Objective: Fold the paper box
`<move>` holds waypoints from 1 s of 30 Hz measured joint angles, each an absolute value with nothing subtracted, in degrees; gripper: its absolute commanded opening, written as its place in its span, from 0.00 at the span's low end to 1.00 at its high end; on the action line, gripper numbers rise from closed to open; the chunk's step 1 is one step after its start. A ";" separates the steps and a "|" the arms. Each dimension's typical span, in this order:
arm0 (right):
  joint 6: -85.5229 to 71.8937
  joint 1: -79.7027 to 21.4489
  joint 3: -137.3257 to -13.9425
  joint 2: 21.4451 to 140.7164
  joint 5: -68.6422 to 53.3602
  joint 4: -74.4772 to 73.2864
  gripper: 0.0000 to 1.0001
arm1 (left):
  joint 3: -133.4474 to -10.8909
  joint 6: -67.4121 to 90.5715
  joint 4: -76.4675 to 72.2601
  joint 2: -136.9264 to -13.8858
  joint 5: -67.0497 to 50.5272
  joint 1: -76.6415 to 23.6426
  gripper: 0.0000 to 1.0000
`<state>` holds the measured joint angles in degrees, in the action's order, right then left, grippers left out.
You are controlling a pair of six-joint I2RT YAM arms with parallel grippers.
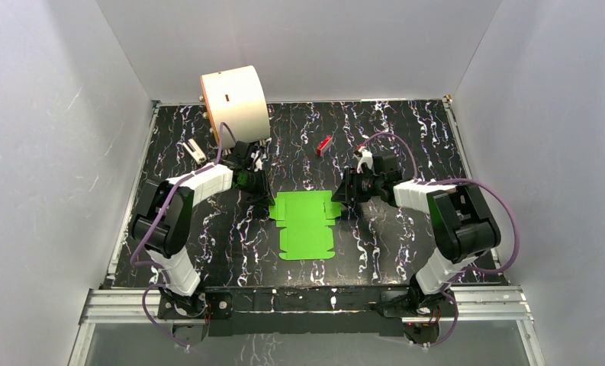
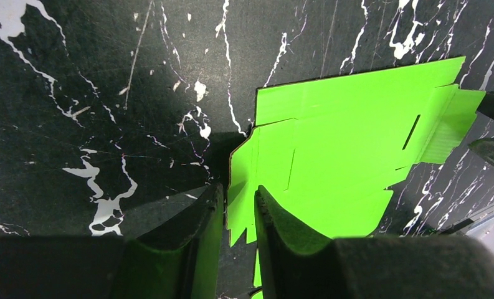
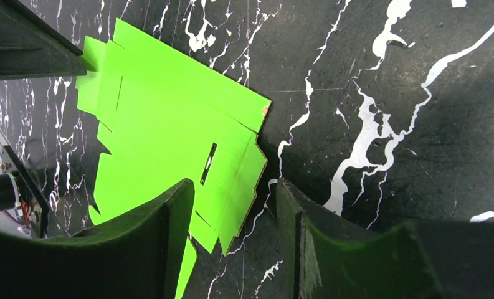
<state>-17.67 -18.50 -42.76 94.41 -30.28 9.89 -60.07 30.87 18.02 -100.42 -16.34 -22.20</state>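
Paper box [image 1: 307, 225] is lying flat and unfolded, a bright green creased sheet, mid-table [image 1: 406, 130] toward the near edge, between both arms. Left gripper [image 2: 237, 194] is sitting at the sheet's far-left corner, fingers parted by a narrow gap, straddling the notched side edge without pinching it. Right gripper [image 3: 235, 187] is sitting at the far-right corner, fingers spread wider, side flap edge lying between them, not clamped. Sheet is showing plain green, with thin slits and jagged tabs along its side edges. Cream cylinder [image 1: 234, 103] is sitting at the far-left corner, close behind the left gripper, carrying one dark mark too small to read. Red block [image 1: 323, 145] is lying beyond the sheet, apart from it. Small black-and-white item [image 1: 194, 150] is lying near the table's left edge, kind unclear. Bare table is stretching right of the sheet and across the far-right corner; a bare strip is running between the sheet's near edge and the arm bases. White walls [image 1: 47, 152] are closing in three sides.
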 measured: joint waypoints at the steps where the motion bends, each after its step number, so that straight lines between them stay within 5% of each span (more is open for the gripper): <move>1: -17.78 -18.50 -42.76 94.67 -30.41 10.22 0.57 | -60.07 30.94 17.98 -100.42 -16.47 -22.20 0.24; 8: -18.57 -18.50 -42.76 96.82 -31.29 11.62 0.39 | -59.59 31.99 16.64 -100.42 -17.54 -22.20 0.23; 15: -20.03 -18.48 -42.52 97.51 -32.08 13.26 0.00 | -59.29 32.32 16.27 -100.40 -18.31 -21.43 0.24; 30: -22.41 -18.50 -40.34 95.35 -35.42 18.26 0.00 | -57.89 32.01 14.02 -96.29 -21.21 -16.86 0.45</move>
